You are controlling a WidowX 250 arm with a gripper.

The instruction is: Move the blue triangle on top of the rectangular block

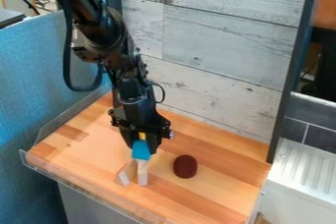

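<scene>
The end effector (pixel 142 147) is clamped on the blue triangle (pixel 141 152), a flat-faced piece held over the upright, pale rectangular block (pixel 143 175); whether the two touch is hard to tell. Just beside the rectangular block is a slanted, wood-toned piece (pixel 126 173). On the block's other side, near it, lies a dark brown oval (pixel 185 166). Striped wood grain runs across the table (pixel 216 196) beneath the block.

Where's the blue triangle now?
In the camera view, the triangle is left of centre, between the gripper's fingers, just above the pale blocks, left of the brown oval.
</scene>
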